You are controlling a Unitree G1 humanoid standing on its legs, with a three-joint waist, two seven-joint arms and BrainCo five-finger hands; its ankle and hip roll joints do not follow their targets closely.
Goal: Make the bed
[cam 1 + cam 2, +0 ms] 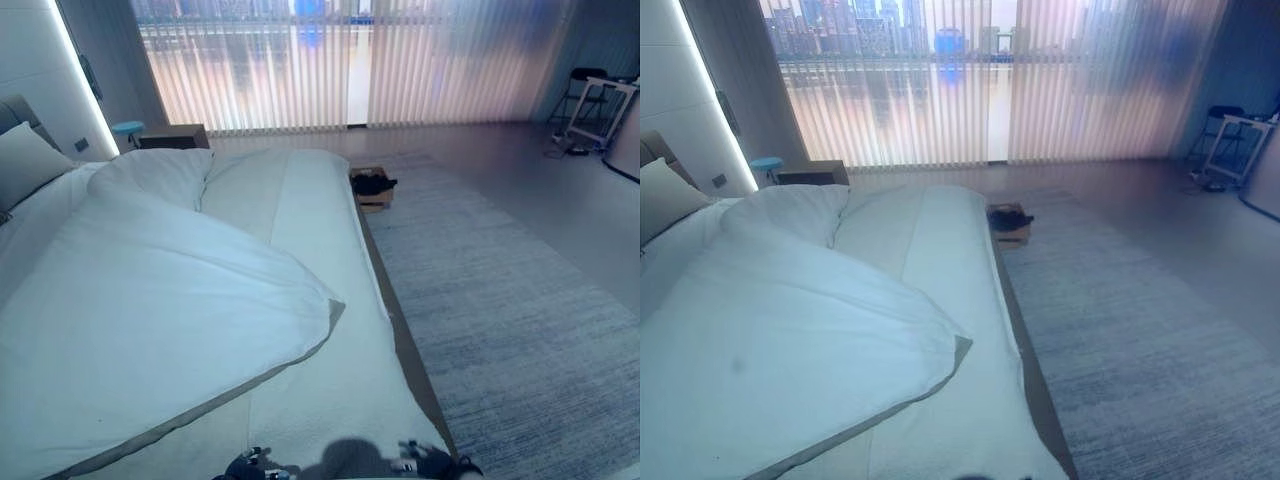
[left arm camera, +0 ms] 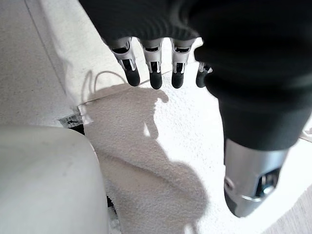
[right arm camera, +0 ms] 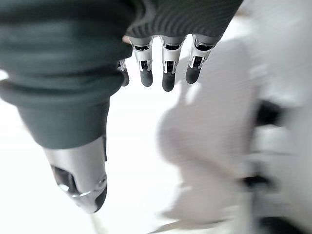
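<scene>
A white duvet point(image 1: 150, 300) lies bunched over the left half of the bed. Its near corner point(image 1: 335, 305) is folded back, showing a grey underside. The bare white sheet point(image 1: 320, 230) runs along the bed's right side. A pale pillow point(image 1: 25, 160) leans at the headboard on the far left. My left hand point(image 1: 245, 465) and right hand point(image 1: 430, 462) sit low at the foot of the bed, apart from the duvet. In the wrist views the left hand's fingers point(image 2: 156, 73) and the right hand's fingers point(image 3: 168, 73) hang relaxed over white fabric and hold nothing.
A grey rug point(image 1: 500, 300) covers the floor to the right of the bed. A small box with a dark item point(image 1: 372, 187) stands by the bed's far right edge. A nightstand point(image 1: 172, 136) and a blue stool point(image 1: 127, 128) stand by the curtained window. A folding rack point(image 1: 595, 105) is at the far right.
</scene>
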